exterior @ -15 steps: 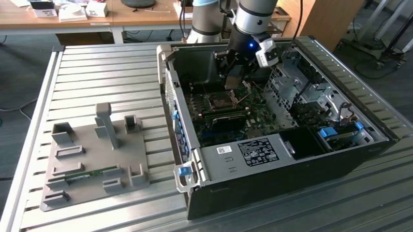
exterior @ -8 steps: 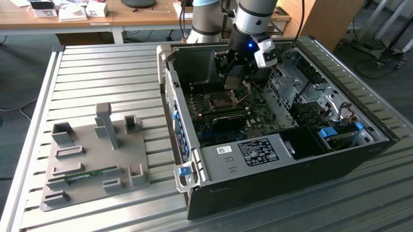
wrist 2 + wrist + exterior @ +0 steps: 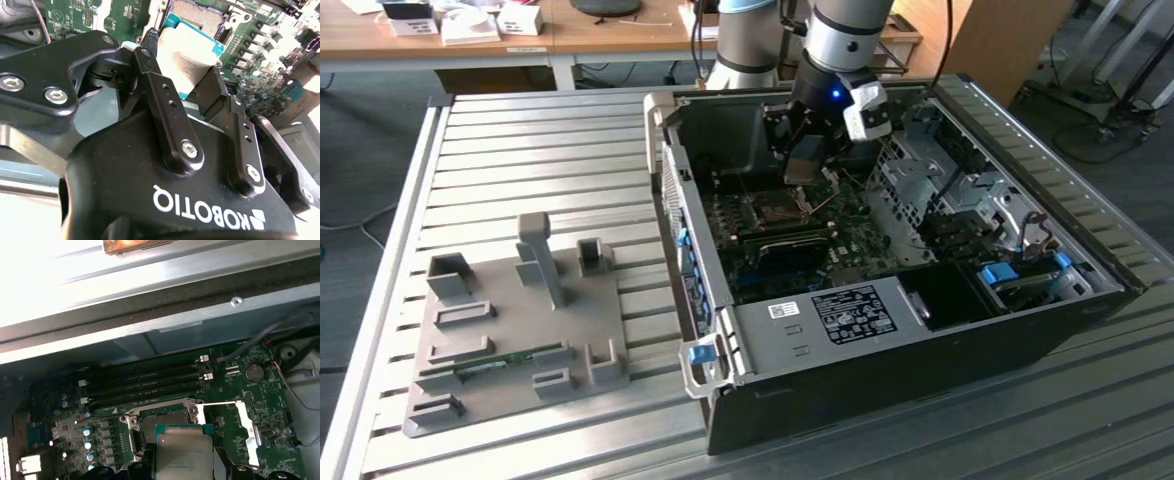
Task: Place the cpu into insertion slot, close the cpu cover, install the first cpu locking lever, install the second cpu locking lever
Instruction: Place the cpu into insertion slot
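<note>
My gripper point(image 3: 803, 170) hangs inside the open computer case point(image 3: 1067, 230), above the motherboard. It is shut on the cpu point(image 3: 190, 45), a flat square chip with a silvery top and a teal edge, held by two opposite sides between the black fingers point(image 3: 165, 95). In the first wrist view the cpu point(image 3: 185, 455) hovers just short of the open insertion slot point(image 3: 160, 422), tilted a little and not seated. The cpu cover point(image 3: 247, 432) stands raised beside the slot as a silvery plate. A thin locking lever point(image 3: 220, 402) sticks out level from the slot's frame.
Black memory slots point(image 3: 150, 380) run along the far side of the slot, under the case wall point(image 3: 165, 300). A coin battery point(image 3: 255, 372) and loose wires point(image 3: 295, 390) lie nearby. A grey fixture plate point(image 3: 507, 330) sits on the slatted table at the exterior view's left.
</note>
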`<control>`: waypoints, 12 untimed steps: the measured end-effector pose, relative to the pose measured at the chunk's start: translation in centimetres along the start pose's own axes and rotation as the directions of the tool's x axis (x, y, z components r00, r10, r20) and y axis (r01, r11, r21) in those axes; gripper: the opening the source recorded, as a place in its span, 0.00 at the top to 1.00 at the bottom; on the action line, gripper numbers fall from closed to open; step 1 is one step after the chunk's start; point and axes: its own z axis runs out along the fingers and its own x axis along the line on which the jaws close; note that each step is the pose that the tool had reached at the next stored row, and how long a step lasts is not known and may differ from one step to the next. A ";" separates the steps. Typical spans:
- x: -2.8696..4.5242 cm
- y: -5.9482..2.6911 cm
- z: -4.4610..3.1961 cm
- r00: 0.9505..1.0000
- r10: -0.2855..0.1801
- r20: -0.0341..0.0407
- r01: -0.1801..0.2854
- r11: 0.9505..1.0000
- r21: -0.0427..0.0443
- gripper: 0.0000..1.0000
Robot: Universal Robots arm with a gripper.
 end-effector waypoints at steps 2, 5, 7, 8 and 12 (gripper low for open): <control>0.00 0.00 0.00 1.000 0.000 0.000 0.000 1.000 0.000 0.46; 0.00 0.00 0.00 1.000 0.001 0.000 -0.001 1.000 0.000 0.46; 0.00 0.00 0.00 1.000 0.001 0.000 -0.001 1.000 0.000 0.46; 0.00 0.00 0.00 1.000 0.001 0.000 -0.001 1.000 0.000 0.46; 0.00 0.00 0.00 1.000 0.001 0.000 -0.001 1.000 0.000 0.46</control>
